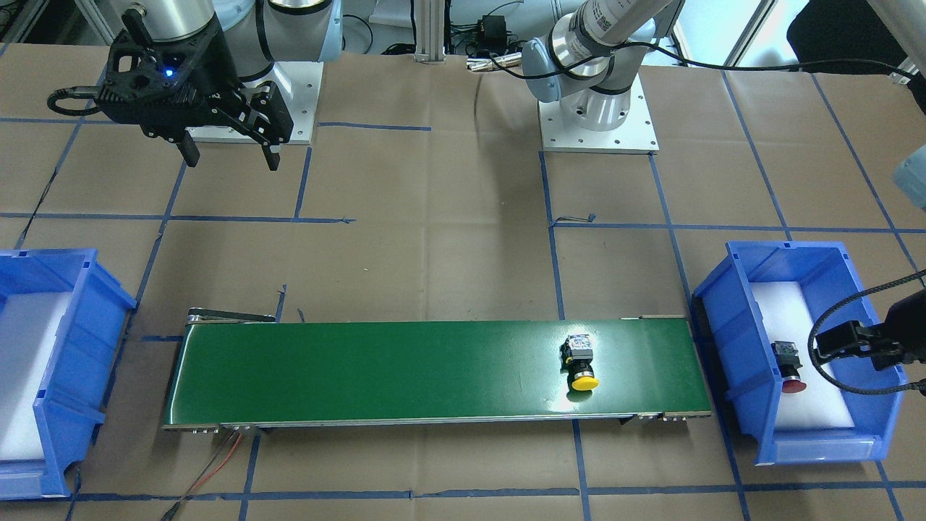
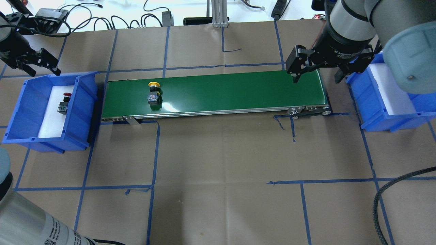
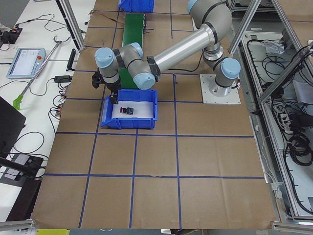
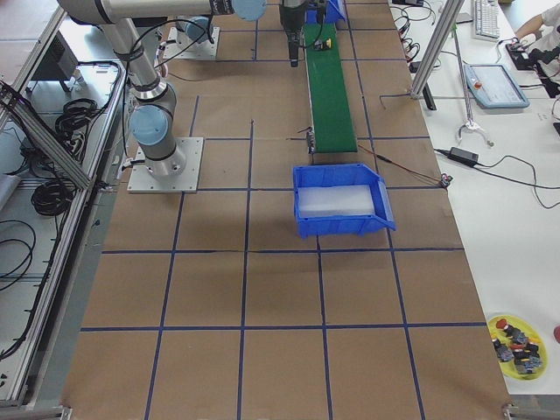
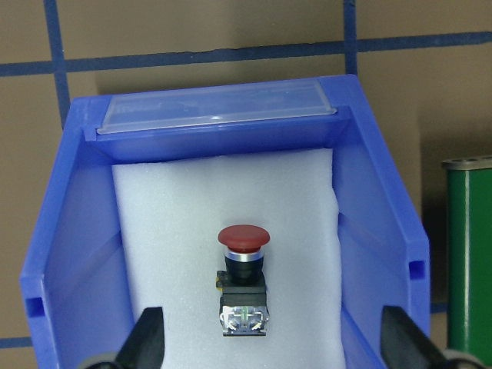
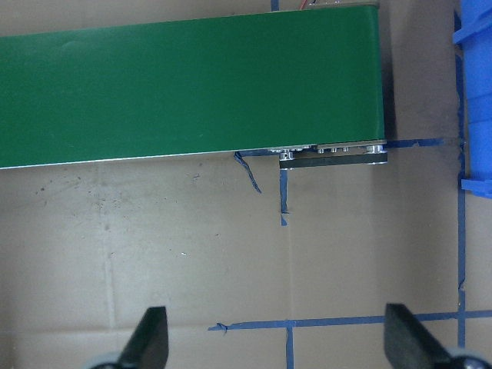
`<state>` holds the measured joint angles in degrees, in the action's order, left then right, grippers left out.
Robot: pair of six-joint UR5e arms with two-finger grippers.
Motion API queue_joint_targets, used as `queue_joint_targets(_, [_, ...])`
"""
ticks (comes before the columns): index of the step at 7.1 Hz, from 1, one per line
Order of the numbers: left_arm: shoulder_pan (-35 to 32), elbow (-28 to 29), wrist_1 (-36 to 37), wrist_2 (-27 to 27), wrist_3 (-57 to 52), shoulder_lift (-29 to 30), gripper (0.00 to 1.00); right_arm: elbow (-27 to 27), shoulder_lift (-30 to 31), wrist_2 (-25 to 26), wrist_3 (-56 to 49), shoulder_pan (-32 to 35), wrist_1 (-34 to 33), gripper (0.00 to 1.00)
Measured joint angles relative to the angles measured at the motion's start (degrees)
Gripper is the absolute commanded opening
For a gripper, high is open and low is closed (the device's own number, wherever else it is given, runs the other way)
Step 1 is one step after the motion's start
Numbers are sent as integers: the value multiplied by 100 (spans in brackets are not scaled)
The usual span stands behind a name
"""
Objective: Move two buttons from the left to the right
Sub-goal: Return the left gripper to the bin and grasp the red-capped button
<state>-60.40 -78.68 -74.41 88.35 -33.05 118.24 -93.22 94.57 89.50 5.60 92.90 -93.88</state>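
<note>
— Left gripper [image 5: 270, 329]: spread wide, holding nothing, poised over the left bin [image 5: 377, 200].
— Contents of that bin?
— Red button [image 5: 243, 270], lying on its side on white foam [image 5: 169, 223], below the gripper and clear of it (cap pointing away from the robot).
— Yellow button [image 2: 154, 92]?
— On the belt [image 2: 221, 90], near its left end, lying on its side, cap likewise pointing away.
— Right gripper [image 2: 316, 81]?
— Also spread, nothing in it, hanging over brown paper [image 6: 231, 254] near the belt's right end and the right bin [image 2: 374, 102].
</note>
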Motion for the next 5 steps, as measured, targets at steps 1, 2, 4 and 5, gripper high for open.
queue_joint_targets(1, [78, -145, 228, -1, -5, 85, 99, 1, 0, 8, -4, 0, -5, 100])
queue_joint_targets(2, [128, -316, 479, -2, -4, 157, 99, 1, 0, 10, -6, 0, -17, 100])
queue_joint_targets(4, [152, -735, 1042, -2, 11, 252, 99, 8, 5, 7, -7, -4, -19, 100])
queue_joint_targets(5, [142, -899, 1260, -2, 27, 301, 99, 9, 8, 14, -7, -11, -17, 100])
